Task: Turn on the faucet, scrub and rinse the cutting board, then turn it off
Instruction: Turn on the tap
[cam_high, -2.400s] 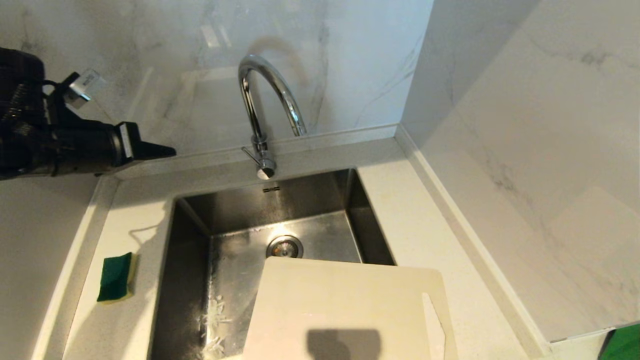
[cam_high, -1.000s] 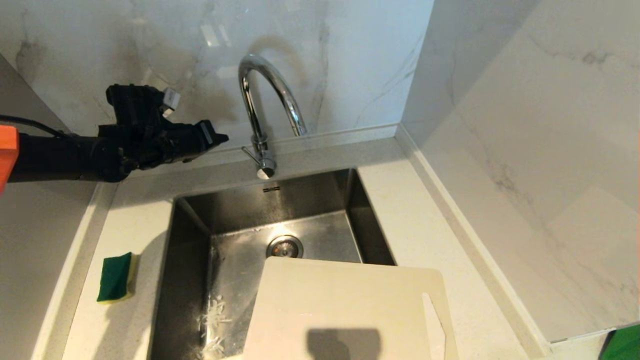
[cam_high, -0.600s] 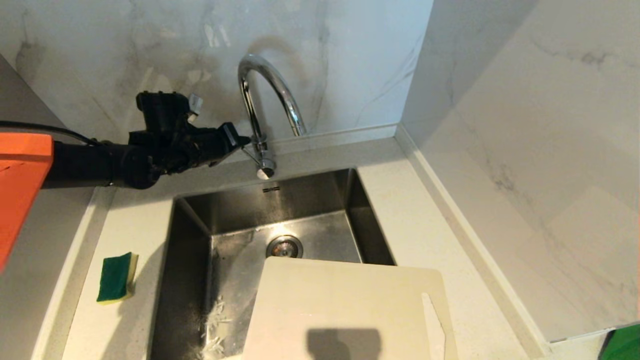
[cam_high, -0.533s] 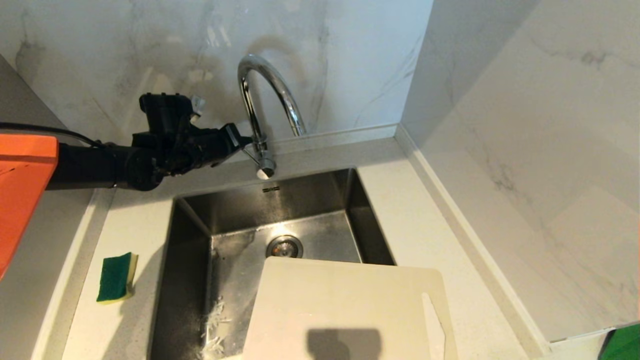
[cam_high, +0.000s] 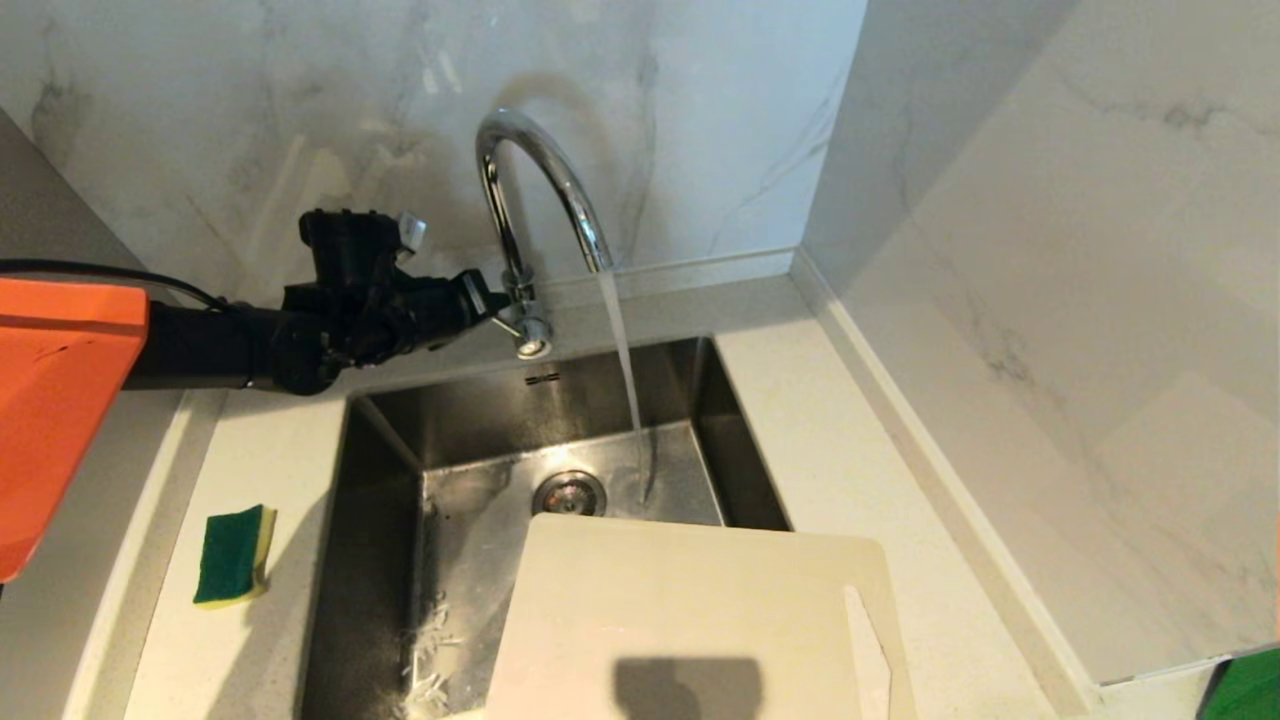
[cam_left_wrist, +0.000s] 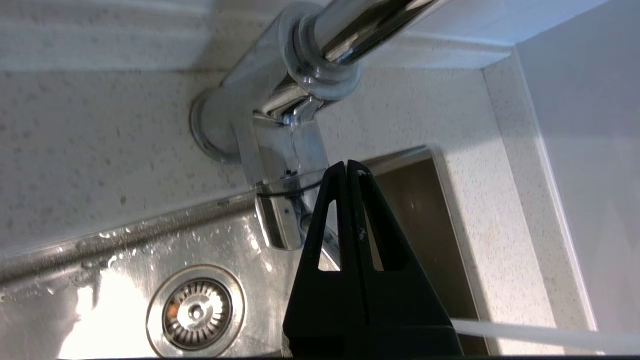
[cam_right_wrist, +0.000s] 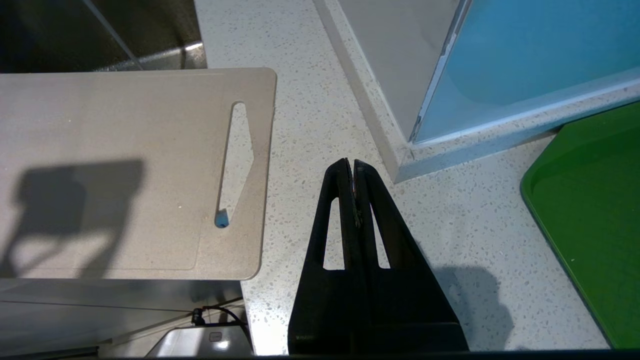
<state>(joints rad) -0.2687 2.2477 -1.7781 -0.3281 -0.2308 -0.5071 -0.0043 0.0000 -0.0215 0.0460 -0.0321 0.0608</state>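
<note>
The chrome faucet (cam_high: 530, 190) stands behind the sink (cam_high: 385, 440), and a stream of water (cam_high: 628, 390) runs from its spout into the basin. My left gripper (cam_high: 497, 300) is shut, its tips against the thin side lever at the faucet's base. In the left wrist view the shut gripper (cam_left_wrist: 347, 164) sits right at the faucet body (cam_left_wrist: 270, 125), with the lever partly hidden behind the fingers. The cream cutting board (cam_high: 690, 610) lies across the sink's near right corner. My right gripper (cam_right_wrist: 349, 162) is shut and empty over the counter beside the cutting board (cam_right_wrist: 125, 165).
A green-and-yellow sponge (cam_high: 232, 553) lies on the counter left of the sink. White scraps lie on the sink floor by its left wall. Marble walls close in behind and to the right. A green tray (cam_right_wrist: 590, 210) sits right of the right gripper.
My left gripper has moved right to the faucet's side lever and pressed against it. The lever has turned, and water now flows from the spout.
</note>
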